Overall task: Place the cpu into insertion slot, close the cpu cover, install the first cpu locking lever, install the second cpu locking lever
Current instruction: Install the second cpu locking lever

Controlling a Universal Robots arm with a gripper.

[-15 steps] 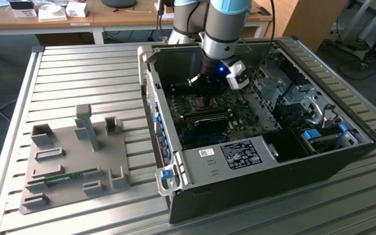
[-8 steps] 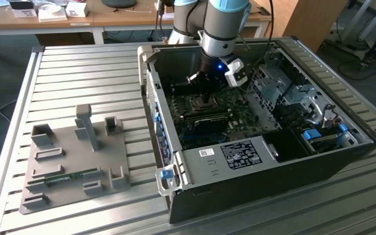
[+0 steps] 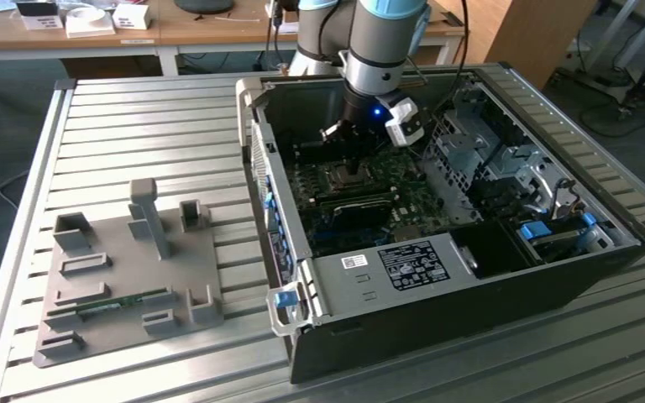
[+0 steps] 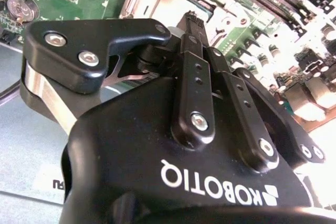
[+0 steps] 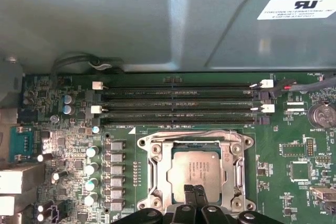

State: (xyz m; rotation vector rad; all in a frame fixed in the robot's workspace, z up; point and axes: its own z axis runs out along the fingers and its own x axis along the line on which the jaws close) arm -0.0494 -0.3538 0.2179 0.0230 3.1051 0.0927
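The hand [image 5: 195,195], fingers pinched together, tips resting on the cpu [image 5: 194,170] seated in its socket. The cover [image 5: 231,166] frames the chip. Pressing should stay gentle and square, judging by the motherboard [image 5: 294,161] around it.

The arm [image 3: 373,34] reaches straight down; the gripper [image 5: 196,192] points downward, its fingers [image 5: 190,195] pressed together.

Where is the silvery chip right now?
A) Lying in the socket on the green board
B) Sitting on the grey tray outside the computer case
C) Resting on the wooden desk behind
A: the first wrist view shows the cpu lying in its socket on the motherboard, gripper fingertips together at its edge.
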